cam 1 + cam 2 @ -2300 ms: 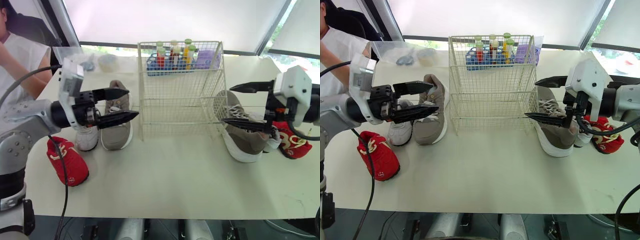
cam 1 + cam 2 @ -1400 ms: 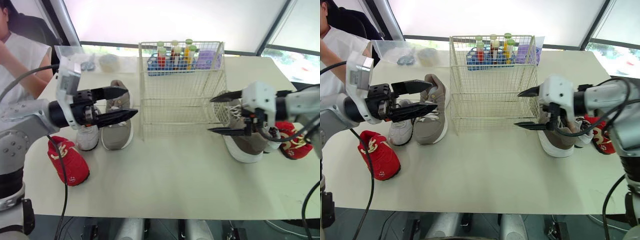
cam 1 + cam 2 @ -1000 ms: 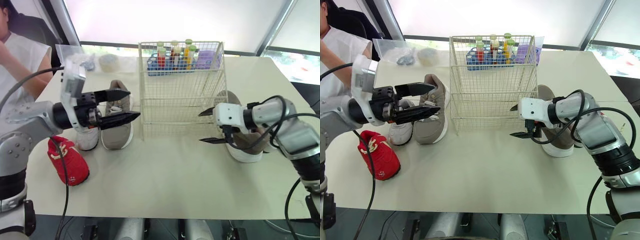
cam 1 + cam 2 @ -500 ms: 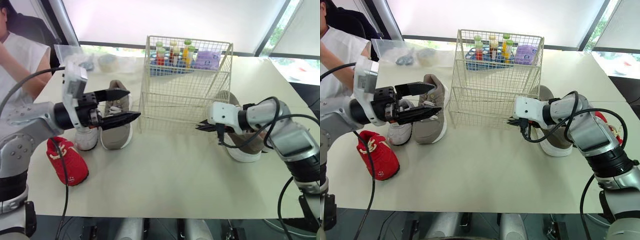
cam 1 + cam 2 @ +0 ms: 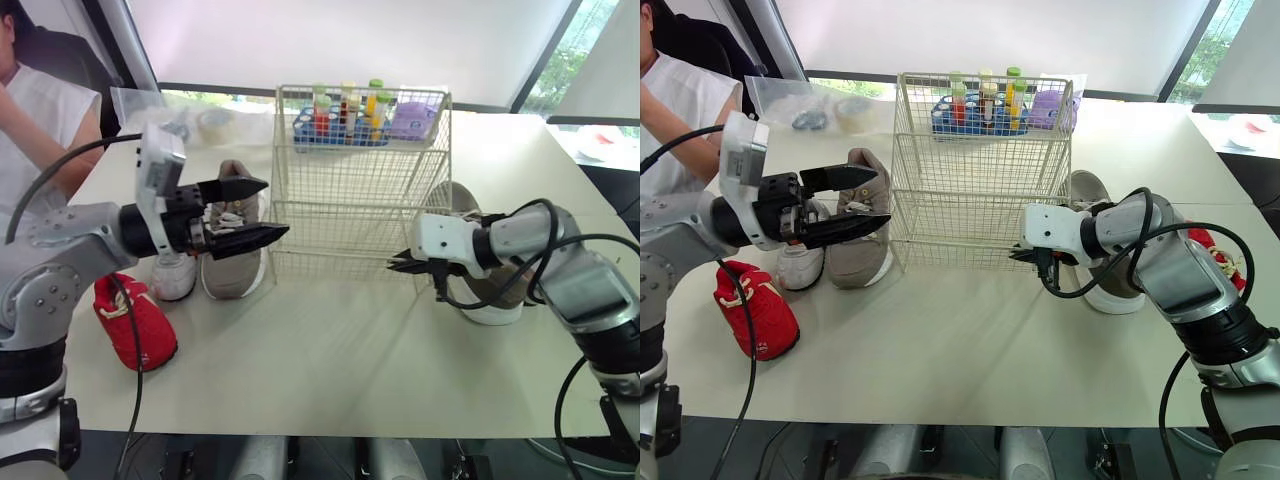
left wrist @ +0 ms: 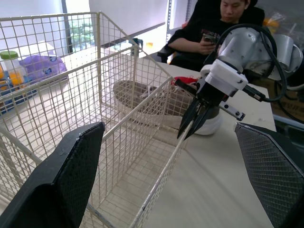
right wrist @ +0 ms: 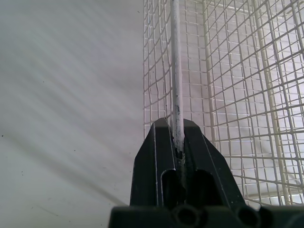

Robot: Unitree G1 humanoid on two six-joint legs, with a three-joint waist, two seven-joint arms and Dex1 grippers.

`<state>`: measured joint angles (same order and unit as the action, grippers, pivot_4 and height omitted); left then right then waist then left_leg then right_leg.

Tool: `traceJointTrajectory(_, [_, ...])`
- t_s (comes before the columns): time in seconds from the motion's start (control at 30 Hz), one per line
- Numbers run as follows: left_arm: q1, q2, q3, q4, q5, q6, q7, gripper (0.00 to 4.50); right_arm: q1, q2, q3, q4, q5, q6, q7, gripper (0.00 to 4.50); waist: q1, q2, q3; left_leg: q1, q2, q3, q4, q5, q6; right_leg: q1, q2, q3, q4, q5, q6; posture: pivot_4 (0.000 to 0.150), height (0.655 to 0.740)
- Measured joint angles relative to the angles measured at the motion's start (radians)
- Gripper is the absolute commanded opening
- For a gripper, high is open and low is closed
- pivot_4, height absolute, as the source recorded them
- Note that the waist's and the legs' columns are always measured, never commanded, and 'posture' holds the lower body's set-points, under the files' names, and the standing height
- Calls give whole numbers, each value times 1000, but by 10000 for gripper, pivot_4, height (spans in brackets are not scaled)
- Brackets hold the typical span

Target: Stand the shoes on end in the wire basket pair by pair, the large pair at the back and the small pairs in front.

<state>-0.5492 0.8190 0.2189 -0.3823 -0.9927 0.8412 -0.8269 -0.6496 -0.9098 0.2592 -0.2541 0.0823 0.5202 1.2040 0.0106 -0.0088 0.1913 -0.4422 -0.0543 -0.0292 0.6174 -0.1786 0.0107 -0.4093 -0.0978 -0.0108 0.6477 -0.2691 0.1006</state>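
The white wire basket [image 5: 350, 215] stands mid-table, empty and slightly skewed. My right gripper [image 5: 396, 262] is shut on the level wire of its front rim, near the right end; the wrist view shows that wire pinched between the fingers [image 7: 156, 142]. My left gripper [image 5: 272, 208] hovers open just left of the basket, above a large grey shoe [image 5: 232, 265] and a small white shoe [image 5: 175, 280]. A small red shoe [image 5: 135, 322] lies nearer the front left. The other grey shoe [image 5: 490, 295] lies behind my right arm, with a red shoe [image 5: 1220, 262] beyond it.
A blue rack of bottles [image 5: 335, 125] and a purple container [image 5: 412, 118] stand right behind the basket. A clear plastic bag [image 5: 150, 105] lies at the back left, by a seated person [image 5: 35, 110]. Bare tabletop [image 5: 330, 350] stretches in front.
My right gripper went from open to shut on the basket's front rim wire. The basket tipped and shifted a little toward my left. My left arm barely moved.
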Motion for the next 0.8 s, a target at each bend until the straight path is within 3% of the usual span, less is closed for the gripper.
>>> traceJointTrajectory(0.1, [-9, -1, 0, -3, -1, 1, 8, 45000, -2, 0, 0, 1, 0, 7, 1, 461, 1, 0, 0, 0, 0, 0, 0, 0, 0, 0, 0, 0, 0, 0, 0, 1500, 7347])
traceJointTrajectory(0.2, [-11, -4, 0, -5, -2, 3, 21, 45000, -4, 3, 0, 1, 3, 7, 1, 9846, 0, 0, 0, 0, 0, 0, 0, 0, 0, 0, 0, 0, 0, 0, 0, 1500, 7347])
traceJointTrajectory(0.43, [-17, -10, -1, -12, -19, 7, 35, 45000, -27, 4, -50, -42, 66, 54, 0, 44576, 1, 0, 0, 0, 0, 0, 0, 0, 0, 0, 0, 0, 0, 0, 0, 1500, 7347])
traceJointTrajectory(0.63, [-47, -26, -10, -10, -24, 18, 39, 45000, -121, -41, -355, -151, 255, 264, -68, 44902, 6, -1, 0, 0, 0, 0, 0, 0, 0, 1, 0, 0, 0, 0, 1, 1500, 7347])
traceJointTrajectory(0.8, [-73, -58, -39, 33, -22, 23, 21, 45000, 82, -132, -619, -242, 285, 502, -189, 44902, 14, -4, -2, 0, 0, 1, 1, -1, 1, 1, -2, 0, -2, 0, 0, 1500, 7347])
